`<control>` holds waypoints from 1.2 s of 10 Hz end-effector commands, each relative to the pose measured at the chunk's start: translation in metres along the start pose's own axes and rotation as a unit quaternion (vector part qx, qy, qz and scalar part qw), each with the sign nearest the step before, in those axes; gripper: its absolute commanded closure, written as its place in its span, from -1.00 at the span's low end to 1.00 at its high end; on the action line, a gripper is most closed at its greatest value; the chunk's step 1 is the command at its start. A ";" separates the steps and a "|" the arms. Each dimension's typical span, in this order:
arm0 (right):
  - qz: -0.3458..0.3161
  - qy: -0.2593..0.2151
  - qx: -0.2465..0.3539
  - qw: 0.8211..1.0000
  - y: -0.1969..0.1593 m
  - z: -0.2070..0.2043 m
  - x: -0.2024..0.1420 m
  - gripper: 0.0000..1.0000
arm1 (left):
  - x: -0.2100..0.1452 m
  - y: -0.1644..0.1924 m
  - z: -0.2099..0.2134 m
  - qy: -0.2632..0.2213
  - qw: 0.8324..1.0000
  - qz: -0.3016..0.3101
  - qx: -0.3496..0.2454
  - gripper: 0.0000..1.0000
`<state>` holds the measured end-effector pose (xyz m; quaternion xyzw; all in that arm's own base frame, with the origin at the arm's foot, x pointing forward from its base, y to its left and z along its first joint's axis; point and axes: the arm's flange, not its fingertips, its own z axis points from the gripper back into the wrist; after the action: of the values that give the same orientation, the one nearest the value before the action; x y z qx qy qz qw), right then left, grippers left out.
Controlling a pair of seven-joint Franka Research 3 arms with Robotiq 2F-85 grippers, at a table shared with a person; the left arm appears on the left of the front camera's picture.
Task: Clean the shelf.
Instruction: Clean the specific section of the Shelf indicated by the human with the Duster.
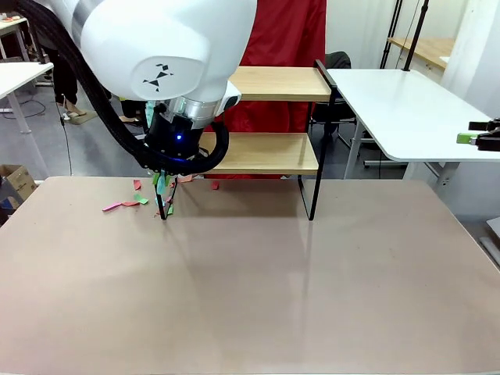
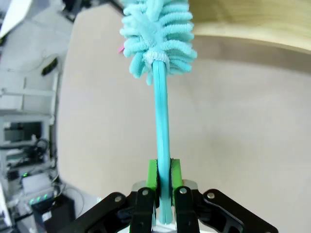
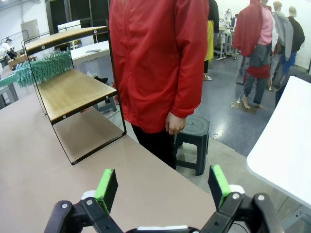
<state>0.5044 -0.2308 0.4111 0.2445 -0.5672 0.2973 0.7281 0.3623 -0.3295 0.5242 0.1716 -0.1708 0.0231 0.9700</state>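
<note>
The shelf (image 1: 273, 152) stands at the far side of the brown table, with two light wooden boards in a thin black frame. My left gripper (image 1: 164, 186) hangs by its left end, shut on the handle of a teal fluffy duster (image 2: 158, 36). In the left wrist view the green pads (image 2: 151, 174) clamp the handle, and the brush head sits close to a board edge of the shelf (image 2: 252, 19). From the right wrist view the duster (image 3: 41, 68) reaches over the lower board of the shelf (image 3: 68, 90). My right gripper (image 3: 163, 187) is open and holds nothing; it is at the far right (image 1: 471, 138).
Pink and green paper scraps (image 1: 125, 205) lie on the table left of the shelf's legs. A person in a red jacket (image 3: 155, 63) stands behind the shelf beside a dark stool (image 3: 192, 131). A white table (image 1: 406, 109) is at the right.
</note>
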 end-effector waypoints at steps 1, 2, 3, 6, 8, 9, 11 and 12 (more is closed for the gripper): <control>-0.005 0.008 -0.008 1.000 0.003 -0.002 0.005 -1.00 | -0.011 0.022 -0.005 -0.018 0.997 -0.042 -0.062 0.74; -0.005 0.008 -0.008 1.000 0.003 -0.002 0.005 -1.00 | -0.017 0.029 -0.001 -0.038 0.991 -0.070 -0.104 0.74; -0.005 0.008 -0.008 1.000 0.003 -0.002 0.005 -1.00 | -0.018 0.033 0.002 -0.045 0.985 -0.095 -0.136 0.74; -0.005 0.008 -0.008 1.000 0.003 -0.002 0.005 -1.00 | -0.020 0.058 -0.001 -0.071 0.966 -0.156 -0.195 0.74; -0.005 0.008 -0.008 1.000 0.003 -0.002 0.005 -1.00 | -0.017 0.087 -0.007 -0.079 0.948 -0.191 -0.242 0.74; -0.005 0.008 -0.008 1.000 0.003 -0.002 0.005 -1.00 | -0.015 0.101 -0.010 -0.076 0.932 -0.225 -0.275 0.74; -0.005 0.008 -0.008 1.000 0.003 -0.002 0.005 -1.00 | -0.012 0.125 -0.019 -0.090 0.908 -0.262 -0.315 0.74; -0.005 0.008 -0.008 1.000 0.003 -0.002 0.005 -1.00 | -0.011 0.136 -0.026 -0.107 0.889 -0.298 -0.330 0.74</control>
<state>0.5044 -0.2308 0.4111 0.2446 -0.5672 0.2973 0.7281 0.3499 -0.2089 0.5472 -0.0906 -0.2083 -0.3043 0.9251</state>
